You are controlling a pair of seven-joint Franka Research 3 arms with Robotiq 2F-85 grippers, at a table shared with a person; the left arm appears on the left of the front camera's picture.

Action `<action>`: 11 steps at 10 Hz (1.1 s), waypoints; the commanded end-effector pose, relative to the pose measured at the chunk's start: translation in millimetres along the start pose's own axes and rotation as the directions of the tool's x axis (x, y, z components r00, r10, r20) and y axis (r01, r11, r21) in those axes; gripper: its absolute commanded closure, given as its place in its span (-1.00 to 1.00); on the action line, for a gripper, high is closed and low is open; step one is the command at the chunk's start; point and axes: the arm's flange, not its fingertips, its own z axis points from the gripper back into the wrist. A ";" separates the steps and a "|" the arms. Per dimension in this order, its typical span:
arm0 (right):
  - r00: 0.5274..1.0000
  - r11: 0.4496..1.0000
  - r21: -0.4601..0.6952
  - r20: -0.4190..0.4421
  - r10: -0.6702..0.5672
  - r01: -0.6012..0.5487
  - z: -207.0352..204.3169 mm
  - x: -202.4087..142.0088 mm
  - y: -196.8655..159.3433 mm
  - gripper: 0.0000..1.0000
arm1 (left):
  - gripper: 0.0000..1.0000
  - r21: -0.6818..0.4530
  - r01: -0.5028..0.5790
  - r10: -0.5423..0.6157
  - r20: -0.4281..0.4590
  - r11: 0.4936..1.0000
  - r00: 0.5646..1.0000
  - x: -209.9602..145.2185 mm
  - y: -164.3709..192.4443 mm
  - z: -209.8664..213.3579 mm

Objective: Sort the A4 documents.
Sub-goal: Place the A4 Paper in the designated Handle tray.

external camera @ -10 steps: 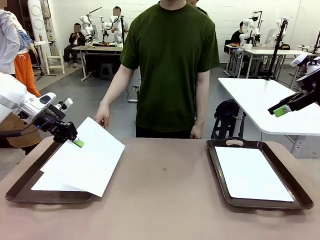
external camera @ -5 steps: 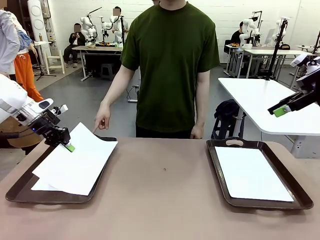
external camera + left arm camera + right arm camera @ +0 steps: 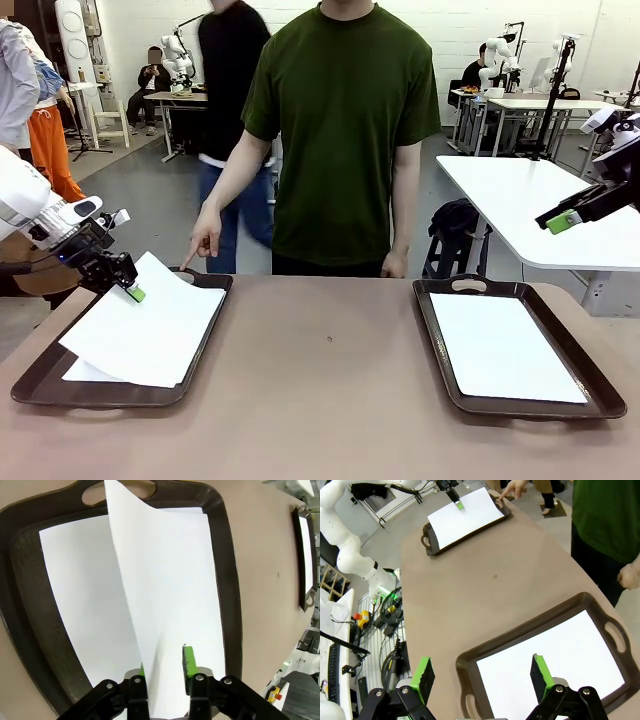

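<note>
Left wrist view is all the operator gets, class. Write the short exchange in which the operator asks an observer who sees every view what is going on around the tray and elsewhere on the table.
Operator: I see a sheet between my pincer's fingers, over a tray. Is anyone near that tray?
Observer: Yes. A person's hand points one finger down at the far rim of the left tray.
Operator: And the other arm?
Observer: The right pincer hangs open and holds nothing, raised above the right tray, which has a white sheet lying flat in it.
</note>
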 end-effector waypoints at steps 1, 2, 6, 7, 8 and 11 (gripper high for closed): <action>1.000 1.000 -0.011 -0.001 0.002 -0.002 -2.0 1.2 -0.2 -1.00 | -0.02 0.051 -0.019 0.020 -0.018 0.999 1.000 -0.1 -4.1 2.4; 1.000 1.000 -0.011 -0.001 0.002 -0.002 -2.0 1.2 -0.2 -1.00 | -0.21 0.076 -0.019 0.021 -0.022 0.997 1.000 0.1 -4.1 3.2; 1.000 1.000 -0.011 -0.001 0.002 -0.002 -2.0 1.2 -0.2 -1.00 | -1.00 0.158 -0.004 0.008 -0.021 0.987 1.000 1.1 -5.6 10.9; 1.000 1.000 -0.011 -0.001 0.002 -0.002 -2.0 1.2 -0.2 -1.00 | -1.00 0.163 -0.004 0.007 -0.021 0.987 1.000 1.0 -5.4 13.3; 1.000 1.000 -0.011 -0.001 0.002 -0.002 -2.0 1.2 -0.2 -1.00 | -1.00 0.164 -0.003 0.006 -0.019 0.986 1.000 1.6 -5.8 16.3; 1.000 1.000 -0.011 -0.001 0.002 -0.002 -2.0 1.2 -0.2 -1.00 | -1.00 0.173 -0.002 0.005 -0.014 0.985 1.000 -0.4 -3.3 24.2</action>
